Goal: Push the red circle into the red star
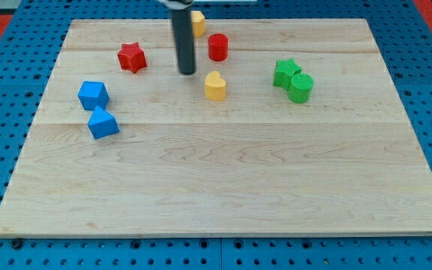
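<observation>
The red circle stands near the view's top, right of centre-left. The red star lies to its left, well apart from it. My tip is on the board between them, lower than both, closer to the red circle and to its lower left. It touches neither block.
A yellow heart lies just right of my tip. A yellow block sits behind the rod at the top. A green star and a green circle touch at the right. Two blue blocks lie at the left. The wooden board rests on a blue pegboard.
</observation>
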Available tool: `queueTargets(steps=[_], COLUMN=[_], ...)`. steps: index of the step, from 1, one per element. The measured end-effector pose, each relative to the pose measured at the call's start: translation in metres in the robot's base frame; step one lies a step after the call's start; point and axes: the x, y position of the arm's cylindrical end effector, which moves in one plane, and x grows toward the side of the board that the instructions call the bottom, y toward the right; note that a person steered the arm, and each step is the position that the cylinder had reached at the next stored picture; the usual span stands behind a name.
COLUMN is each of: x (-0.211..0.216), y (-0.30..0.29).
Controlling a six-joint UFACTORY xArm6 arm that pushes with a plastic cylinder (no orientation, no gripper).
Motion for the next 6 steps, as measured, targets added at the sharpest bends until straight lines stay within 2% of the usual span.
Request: queueTargets(steps=[1,2,3,4,5,6], x=[-0.027,-0.053,-0.03,-0.029,-0.044,-0.091], y=[0.084,0.084,0.013,-0.049,-0.063,-0.053])
